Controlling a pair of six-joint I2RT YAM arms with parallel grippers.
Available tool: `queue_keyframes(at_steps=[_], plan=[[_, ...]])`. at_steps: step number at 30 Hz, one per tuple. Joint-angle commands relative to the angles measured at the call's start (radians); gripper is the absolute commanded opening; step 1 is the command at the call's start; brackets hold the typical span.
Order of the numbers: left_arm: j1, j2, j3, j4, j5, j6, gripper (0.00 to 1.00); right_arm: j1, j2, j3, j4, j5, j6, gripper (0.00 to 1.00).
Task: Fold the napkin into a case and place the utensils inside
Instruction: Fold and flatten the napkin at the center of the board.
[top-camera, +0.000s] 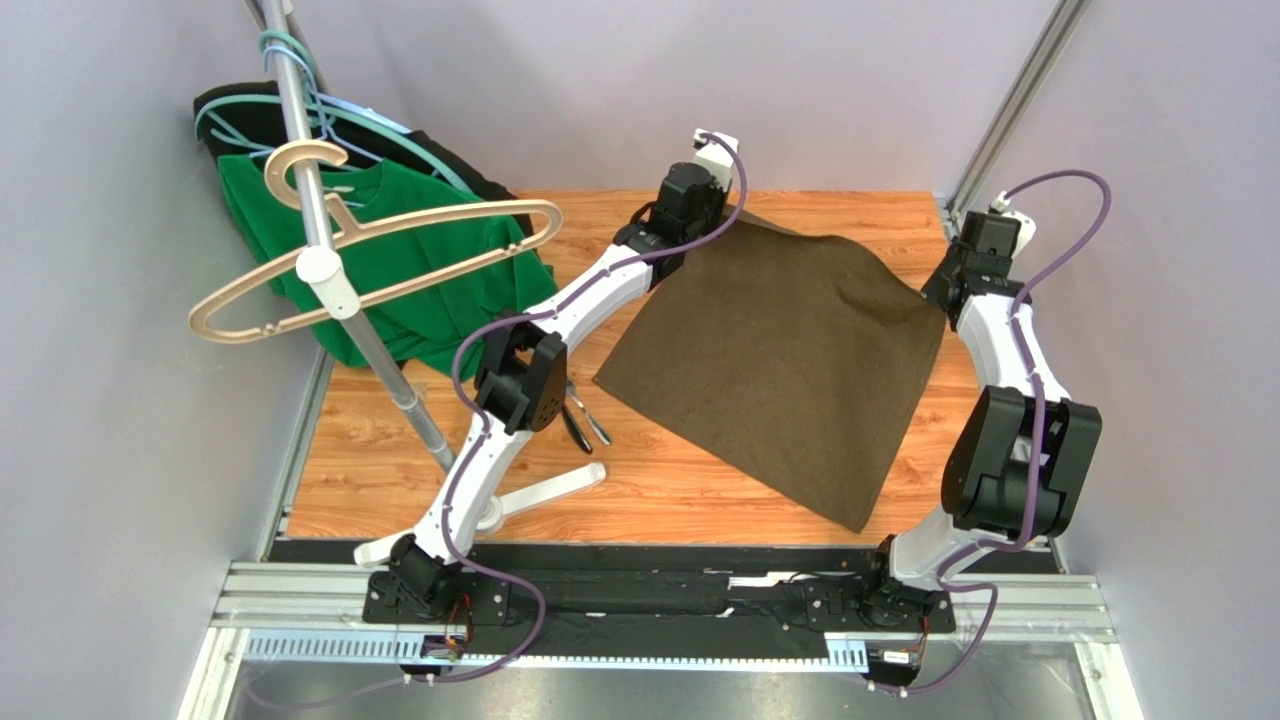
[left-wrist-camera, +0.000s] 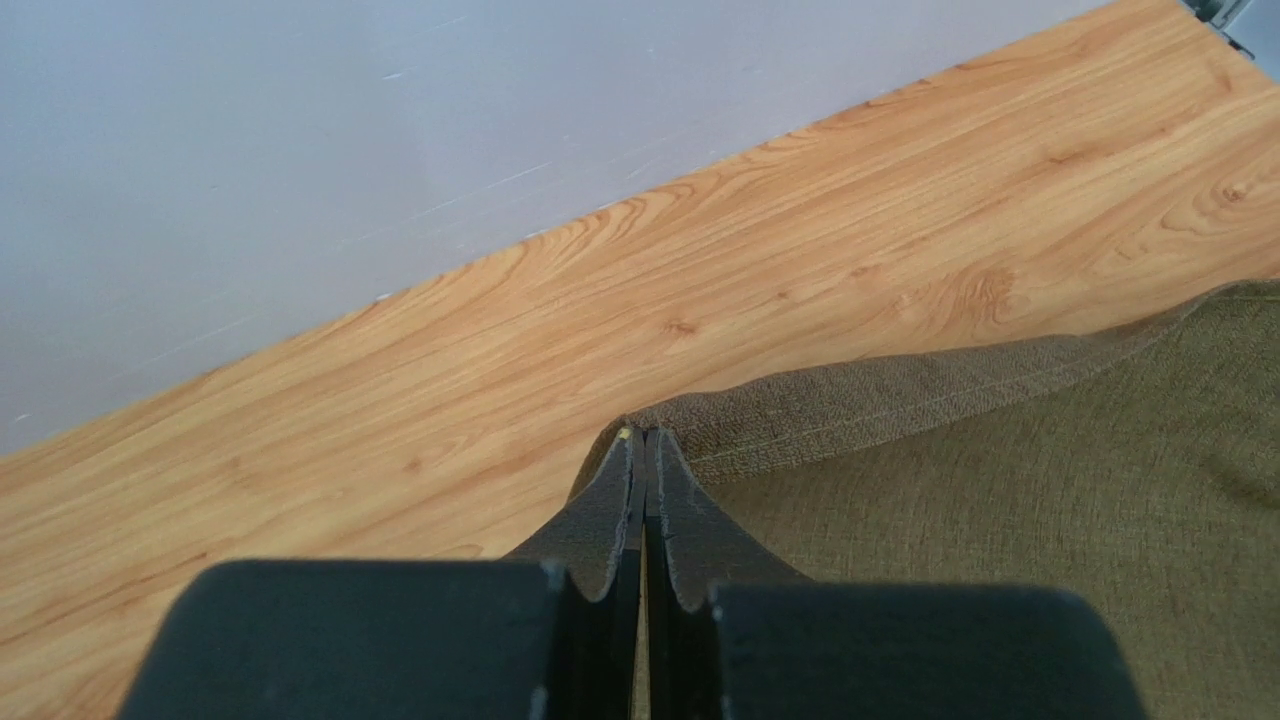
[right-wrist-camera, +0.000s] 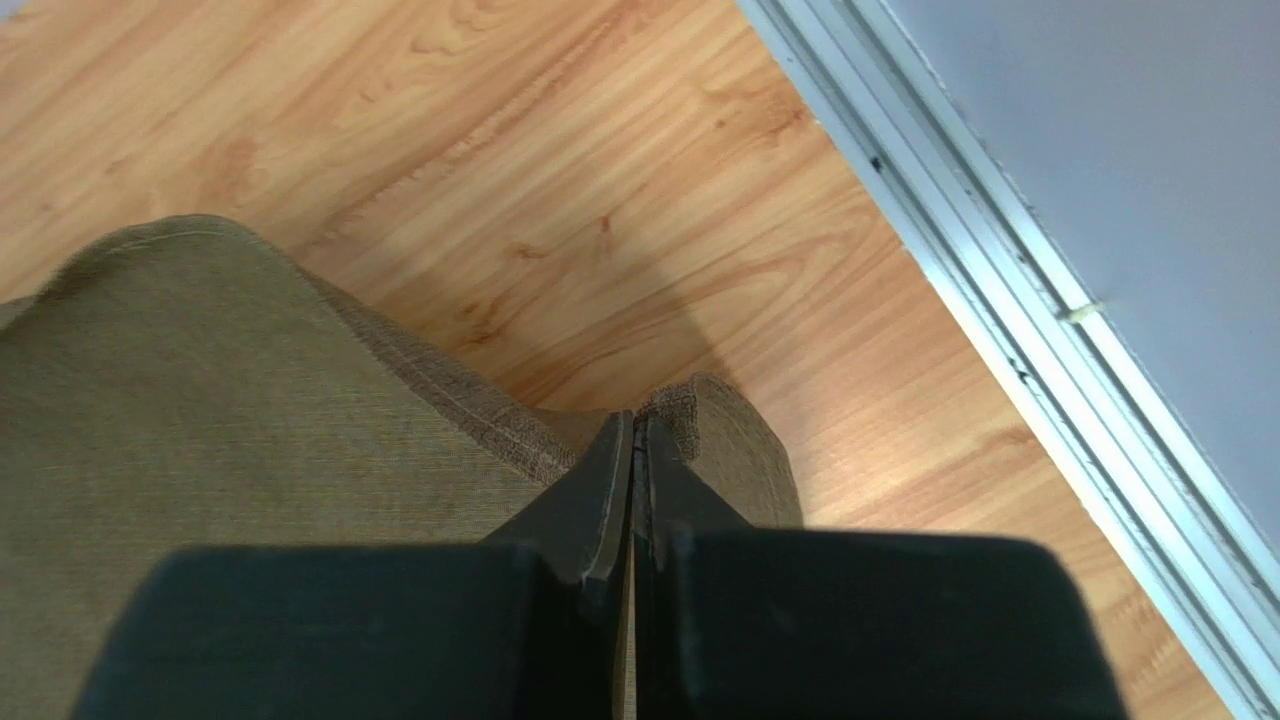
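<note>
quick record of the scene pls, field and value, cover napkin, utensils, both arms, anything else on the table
napkin: spread open, unfolded, far side held up off the table by its two far corners
left jaws: shut on the napkin's far left corner
right jaws: shut on the napkin's far right corner
utensils: on the table near the napkin's left corner, partly hidden by the left arm, not inside the cloth
case: not yet formed
green shirt: far left corner of the table

No text, label, brand, number or sign can be read in any of the views.
</note>
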Motion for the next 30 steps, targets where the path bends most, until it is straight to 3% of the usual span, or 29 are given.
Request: queue_keyframes(at_steps=[1,7,13,30], plan=[[0.026,-0.043,-0.026,0.053,-0.018,-0.03,0.0,-0.001,-0.019,0.034,-0.05,-0.07,0.056,0.0],[0.045,-0.112,-0.146,0.035,-0.023,-0.039,0.0,0.01,-0.102,-0.079,-0.145,-0.098,0.157,0.0],[0.068,-0.156,-0.197,-0.054,-0.043,-0.044,0.0,0.007,-0.208,-0.231,-0.18,-0.053,0.153,0.0],[0.084,-0.146,-0.24,-0.161,0.018,-0.099,0.0,0.007,-0.207,-0.314,-0.196,-0.076,0.144,0.0]])
